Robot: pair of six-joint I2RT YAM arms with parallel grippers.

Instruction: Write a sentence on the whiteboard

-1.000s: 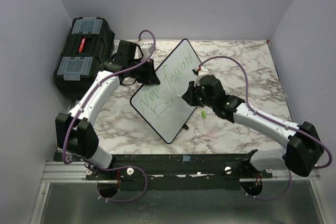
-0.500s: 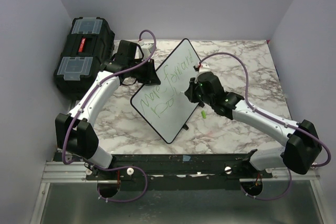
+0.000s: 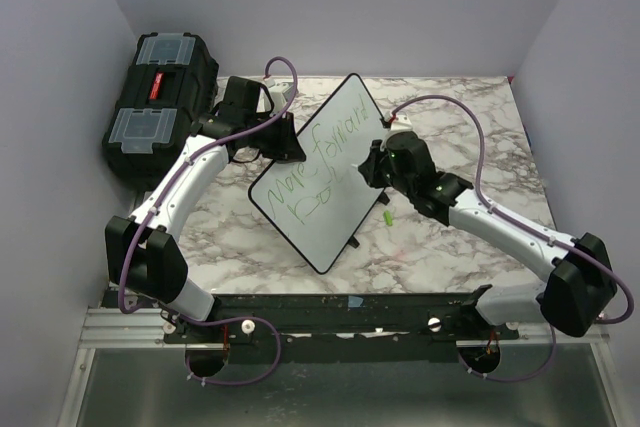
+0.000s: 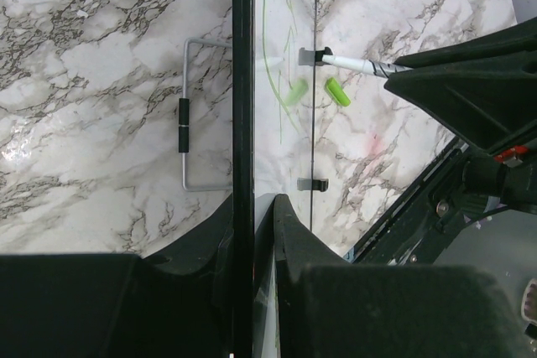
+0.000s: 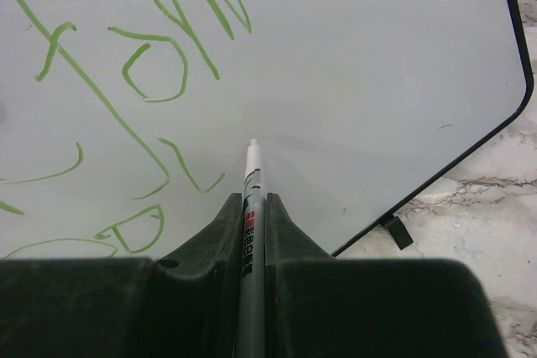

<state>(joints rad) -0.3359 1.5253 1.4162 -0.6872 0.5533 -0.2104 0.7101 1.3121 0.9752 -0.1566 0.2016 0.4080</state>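
Note:
The whiteboard (image 3: 347, 112) stands tilted on edge at the table's middle. The sentence (image 3: 318, 160) runs across its face in two lines of green handwriting. My left gripper (image 3: 284, 143) is shut on the board's far-left rim; in the left wrist view the fingers (image 4: 254, 207) clamp the black edge (image 4: 242, 81). My right gripper (image 3: 371, 169) is shut on a white marker (image 5: 252, 169). Its tip points at bare white board (image 5: 377, 64), just right of the lower green line (image 5: 168, 56). I cannot tell whether the tip touches. The marker also shows in the left wrist view (image 4: 361, 64).
A black toolbox (image 3: 160, 107) with clear lid compartments sits at the far left. A green marker cap (image 3: 387, 217) lies on the marble by the board's right edge. The board's wire stand (image 4: 197, 115) rests on the table behind it. Walls close in on three sides.
My right gripper with the marker has shifted up and to the right along the board, away from the lower line of writing. The left arm and the board have not moved.

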